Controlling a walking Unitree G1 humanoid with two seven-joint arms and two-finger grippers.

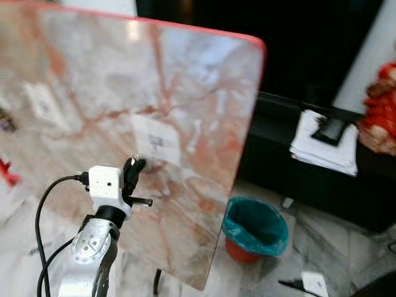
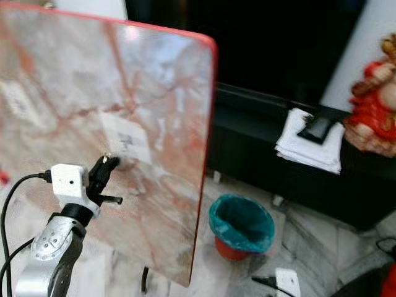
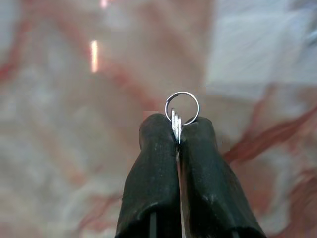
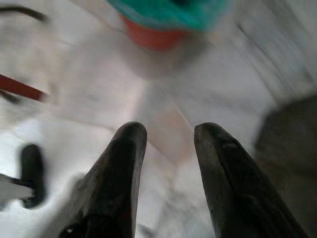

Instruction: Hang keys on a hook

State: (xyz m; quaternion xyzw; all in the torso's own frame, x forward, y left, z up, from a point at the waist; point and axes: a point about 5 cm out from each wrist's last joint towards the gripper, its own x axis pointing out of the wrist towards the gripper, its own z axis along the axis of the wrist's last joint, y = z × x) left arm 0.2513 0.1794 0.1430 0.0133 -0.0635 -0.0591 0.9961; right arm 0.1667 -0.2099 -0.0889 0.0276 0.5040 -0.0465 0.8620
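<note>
My left gripper [image 1: 133, 166] is raised in front of an upright marble-patterned board [image 1: 111, 80] with a red edge. It is shut on a silver key ring [image 3: 182, 108], whose loop sticks out past the black fingertips [image 3: 158, 134]. The ring is close to a pale square patch [image 1: 158, 139] on the board; I cannot make out a hook there. My right gripper [image 4: 171, 134] hangs low over the pale floor, open with nothing between its fingers.
An orange bin with a teal liner [image 1: 255, 226] stands on the floor right of the board. Behind it, a dark low bench [image 1: 278, 161] carries folded white cloth [image 1: 325, 148] and a red figurine [image 1: 380, 105]. A small white part of my right gripper shows above the floor.
</note>
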